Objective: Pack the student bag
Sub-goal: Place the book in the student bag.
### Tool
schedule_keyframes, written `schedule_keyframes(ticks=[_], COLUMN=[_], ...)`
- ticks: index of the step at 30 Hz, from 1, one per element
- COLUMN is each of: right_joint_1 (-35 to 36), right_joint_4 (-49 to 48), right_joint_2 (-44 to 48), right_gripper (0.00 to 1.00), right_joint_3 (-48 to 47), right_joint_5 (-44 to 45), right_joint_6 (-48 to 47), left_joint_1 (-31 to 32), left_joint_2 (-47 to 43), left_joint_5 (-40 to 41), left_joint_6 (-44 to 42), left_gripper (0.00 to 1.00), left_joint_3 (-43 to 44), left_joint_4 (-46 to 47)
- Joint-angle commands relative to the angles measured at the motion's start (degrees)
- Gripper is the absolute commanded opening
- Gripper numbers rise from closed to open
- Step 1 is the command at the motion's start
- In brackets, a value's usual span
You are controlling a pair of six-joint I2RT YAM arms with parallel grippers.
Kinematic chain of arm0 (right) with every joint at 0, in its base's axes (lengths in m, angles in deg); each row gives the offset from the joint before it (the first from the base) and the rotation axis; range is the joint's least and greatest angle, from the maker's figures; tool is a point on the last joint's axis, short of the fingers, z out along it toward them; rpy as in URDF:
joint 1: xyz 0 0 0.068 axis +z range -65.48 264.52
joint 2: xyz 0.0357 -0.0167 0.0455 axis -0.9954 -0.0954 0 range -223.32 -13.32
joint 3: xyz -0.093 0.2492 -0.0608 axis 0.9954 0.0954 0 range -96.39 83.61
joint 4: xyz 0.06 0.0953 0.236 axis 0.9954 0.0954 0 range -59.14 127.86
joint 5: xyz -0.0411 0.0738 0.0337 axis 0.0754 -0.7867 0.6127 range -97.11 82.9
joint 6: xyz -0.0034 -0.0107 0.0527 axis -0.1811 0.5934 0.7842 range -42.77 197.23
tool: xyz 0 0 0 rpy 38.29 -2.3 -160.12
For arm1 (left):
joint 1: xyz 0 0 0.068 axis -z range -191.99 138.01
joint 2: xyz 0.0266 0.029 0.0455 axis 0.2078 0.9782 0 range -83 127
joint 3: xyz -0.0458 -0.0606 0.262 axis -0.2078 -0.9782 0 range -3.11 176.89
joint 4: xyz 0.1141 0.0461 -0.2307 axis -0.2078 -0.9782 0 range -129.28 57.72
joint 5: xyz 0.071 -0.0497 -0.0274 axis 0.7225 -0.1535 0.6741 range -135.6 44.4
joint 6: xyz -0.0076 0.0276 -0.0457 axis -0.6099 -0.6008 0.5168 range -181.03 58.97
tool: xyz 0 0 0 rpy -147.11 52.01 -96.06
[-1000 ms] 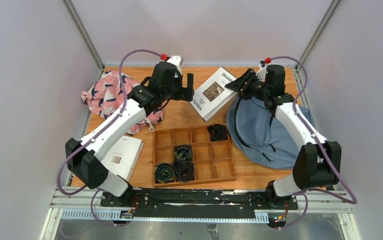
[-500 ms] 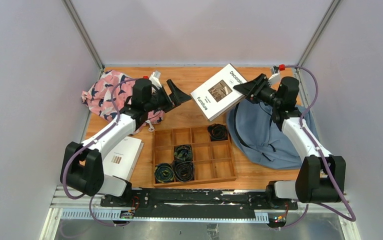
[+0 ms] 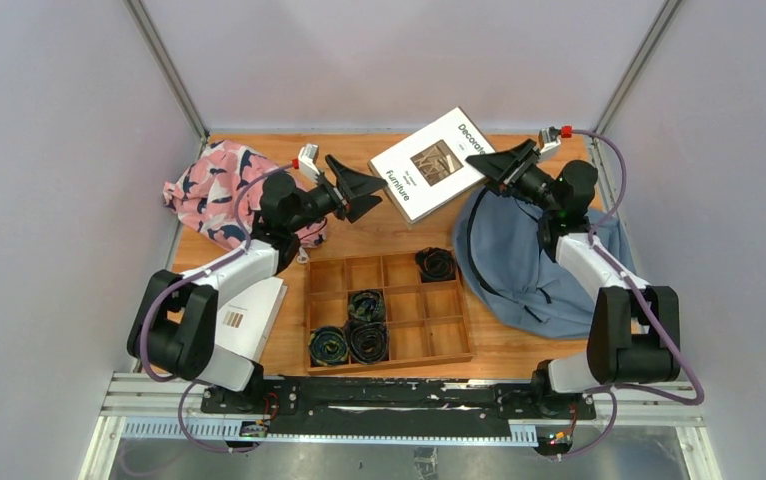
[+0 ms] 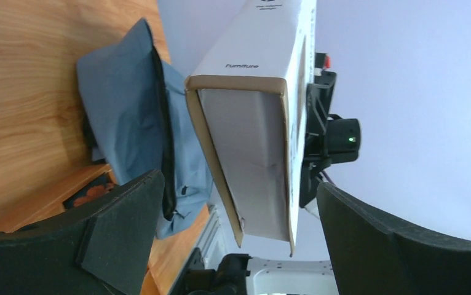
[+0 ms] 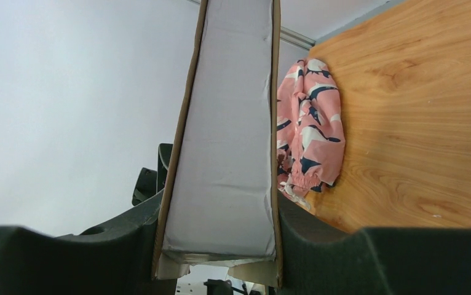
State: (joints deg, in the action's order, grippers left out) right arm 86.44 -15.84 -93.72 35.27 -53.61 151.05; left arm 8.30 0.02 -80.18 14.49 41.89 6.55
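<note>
Top external: over wooden table (image 3: 359, 235), right claw (image 3: 494, 167) grips book (image 3: 429, 170); left claw (image 3: 367, 192) gapes empty.

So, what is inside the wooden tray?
Four dark rolled items sit in separate compartments of the wooden tray; the other compartments show bare wood. What lies beneath the rolls is covered.

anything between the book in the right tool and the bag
Nothing visible. The right tool holds the book in the air beside the far edge of the bag, nothing between them. The open left tool is on the book's other side. The bag's opening can't be made out.
</note>
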Motion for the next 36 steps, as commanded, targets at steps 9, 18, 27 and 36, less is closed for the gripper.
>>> schedule_keyframes(ticks=[9,18,27,36], right_joint_1=[2.4,5.5,4.7,8.0], right_joint_4=[-16.1,-14.4,24.5,88.8], right_joint_2=[-4.5,-6.0,2.1,6.4], right_gripper=[0.0,0.0,0.45,0.65], right_joint_3=[0.7,0.8,-2.8,-24.6], right_joint_5=[-0.3,1.0,1.2,48.1], right_joint_6=[10.3,9.2,-12.2,-51.8], left_joint_1=[2.2,2.6,-1.2,-9.8], left_joint_2=[3.5,6.8,4.4,-3.6], left_joint_5=[-1.4,0.2,-0.4,-3.2], left_joint_6=[5.4,8.8,5.6,-10.7], left_gripper=[0.98,0.72,0.19,0.18], left_joint_3=[1.1,2.3,3.9,7.4], left_joint_4=[14.6,20.4,13.2,-11.1])
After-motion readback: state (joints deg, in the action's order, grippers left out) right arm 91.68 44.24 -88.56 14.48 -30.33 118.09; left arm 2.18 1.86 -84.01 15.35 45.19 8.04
